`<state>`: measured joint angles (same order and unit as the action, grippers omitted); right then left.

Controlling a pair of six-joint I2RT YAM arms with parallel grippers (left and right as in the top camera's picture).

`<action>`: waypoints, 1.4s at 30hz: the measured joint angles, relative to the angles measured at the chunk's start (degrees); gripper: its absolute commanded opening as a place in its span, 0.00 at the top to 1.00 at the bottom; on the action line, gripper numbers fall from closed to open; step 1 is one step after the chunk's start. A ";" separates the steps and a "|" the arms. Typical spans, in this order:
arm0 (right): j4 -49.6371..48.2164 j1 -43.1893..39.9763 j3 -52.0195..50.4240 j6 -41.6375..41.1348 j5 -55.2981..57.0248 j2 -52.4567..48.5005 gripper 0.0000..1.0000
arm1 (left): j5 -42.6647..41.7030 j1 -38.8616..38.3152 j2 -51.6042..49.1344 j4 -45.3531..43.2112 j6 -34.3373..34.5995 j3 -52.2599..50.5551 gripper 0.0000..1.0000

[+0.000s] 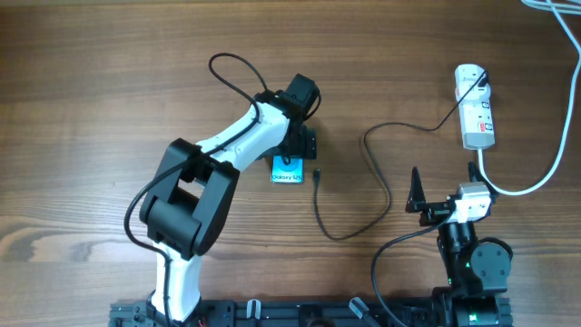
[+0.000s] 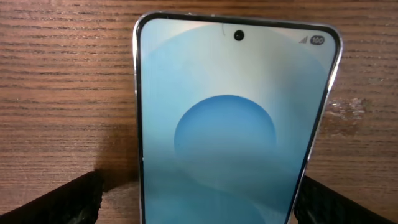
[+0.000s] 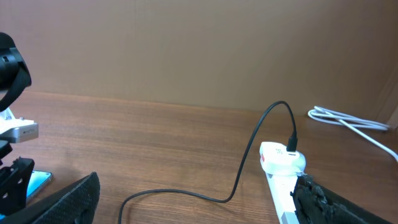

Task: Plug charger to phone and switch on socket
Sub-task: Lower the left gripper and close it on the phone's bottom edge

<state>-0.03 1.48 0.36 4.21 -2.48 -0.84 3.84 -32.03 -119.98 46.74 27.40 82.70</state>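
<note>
The phone (image 1: pixel 288 170), with a cyan-blue screen and "Galaxy S25" text, lies flat on the wooden table. It fills the left wrist view (image 2: pixel 230 118). My left gripper (image 1: pixel 297 148) is open, one finger on each side of the phone (image 2: pixel 199 208), low over it. The charger (image 1: pixel 386 195) loops from the socket (image 1: pixel 474 107) across the table. Its plug end (image 1: pixel 317 175) lies just right of the phone. My right gripper (image 1: pixel 445 186) is open and empty (image 3: pixel 199 202), below the socket (image 3: pixel 283 163). The cable also shows in the right wrist view (image 3: pixel 245 171).
A thick white cord (image 1: pixel 545 177) runs from the socket's near end out to the right edge and up; it also shows in the right wrist view (image 3: pixel 348 118). The left arm (image 1: pixel 195 195) lies across the table's left middle. A brown wall stands behind the table.
</note>
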 measured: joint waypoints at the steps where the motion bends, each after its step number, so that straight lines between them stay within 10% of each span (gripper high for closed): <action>1: 0.00 0.00 0.00 0.00 0.00 0.00 0.00 | 0.35 -0.15 0.00 0.00 0.02 0.00 0.00; 26: 0.00 0.00 0.00 0.00 0.00 0.00 0.00 | 0.15 -1.36 0.00 -0.76 2.97 -0.11 0.01; 42: 0.00 0.00 0.00 0.00 0.00 0.00 0.00 | -0.04 -1.36 0.00 -0.87 3.54 -0.11 0.27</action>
<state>-0.03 1.48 0.36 4.21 -2.48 -0.84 3.79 -33.39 -119.98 45.87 30.94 82.59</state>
